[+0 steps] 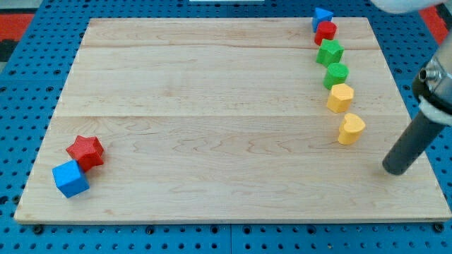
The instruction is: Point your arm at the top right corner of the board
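My tip [395, 168] rests on the wooden board [212, 106] near its right edge, below and right of the yellow heart block [350, 129]. The board's top right corner [367, 21] lies far up the view from the tip. A column of blocks runs down from that corner: a blue block [322, 16], a red round block [325, 31], a green star block [330, 51], a green round block [336, 74], a yellow hexagon block [340, 97], then the yellow heart.
A red star block [86, 151] touches a blue cube [70, 178] at the board's bottom left. The board lies on a blue pegboard table [28, 85]. The arm's body [438, 77] enters from the view's right.
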You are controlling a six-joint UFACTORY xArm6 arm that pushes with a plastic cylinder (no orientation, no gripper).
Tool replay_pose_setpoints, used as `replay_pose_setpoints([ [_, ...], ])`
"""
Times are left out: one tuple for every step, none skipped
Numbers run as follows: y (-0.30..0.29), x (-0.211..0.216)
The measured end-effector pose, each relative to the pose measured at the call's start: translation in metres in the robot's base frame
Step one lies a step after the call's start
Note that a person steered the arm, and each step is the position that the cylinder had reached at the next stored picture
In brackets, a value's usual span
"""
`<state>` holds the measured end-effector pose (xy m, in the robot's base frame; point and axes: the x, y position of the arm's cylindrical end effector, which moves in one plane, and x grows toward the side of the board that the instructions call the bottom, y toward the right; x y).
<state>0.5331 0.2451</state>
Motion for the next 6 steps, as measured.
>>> replay_pose_setpoints([
  [0.023,-0.023],
  [0.057,-0.028],
  [0.077,-0.079],
  [0.076,-0.164],
  [0.075,-0.242],
  [0.051,-0.306],
])
